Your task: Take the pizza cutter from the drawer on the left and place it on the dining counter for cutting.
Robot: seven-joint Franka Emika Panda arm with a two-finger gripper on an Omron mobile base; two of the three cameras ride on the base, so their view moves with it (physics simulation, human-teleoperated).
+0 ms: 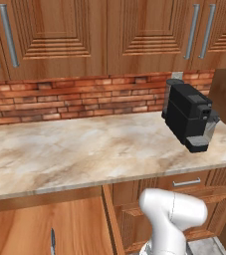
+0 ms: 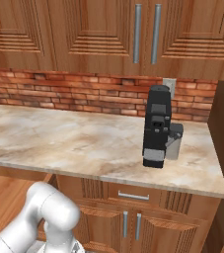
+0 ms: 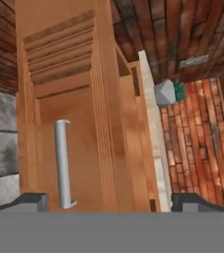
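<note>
Down and far to the left of the black coffee machine (image 1: 190,115), under the lip of the worktop (image 1: 84,149), the drawer (image 1: 79,224) is standing pulled out, showing its plain lighter wood inside. A thin grey sliver is lying in it, seen edge-on from the left base camera: that is looking like the pizza cutter (image 1: 52,242), though it is too small there to make out the handle. From the right base camera a dark round shape is peeking in at the frame edge over the same pale wood, again well left of the coffee machine and lower.

The fingers (image 3: 32,200) are standing wide apart with nothing between them. They are facing a brown wooden cabinet front (image 3: 79,148) with a silver bar handle (image 3: 61,163), which is sitting nearer one fingertip than the other and touching neither. Whether that front belongs to a drawer or a door, I cannot tell. Beyond it a small green plant in a grey pot (image 3: 168,92) is showing against brick.

The white arm (image 1: 171,211) is bending low in front of the cabinets, below the coffee machine. Just beneath the coffee machine a second, closed drawer front (image 1: 186,183) is carrying a short silver bar. Behind the coffee machine the brick backsplash (image 1: 74,97) is running along the wall, and above it the wooden upper cabinets (image 1: 59,35) are hanging with their upright handles.
</note>
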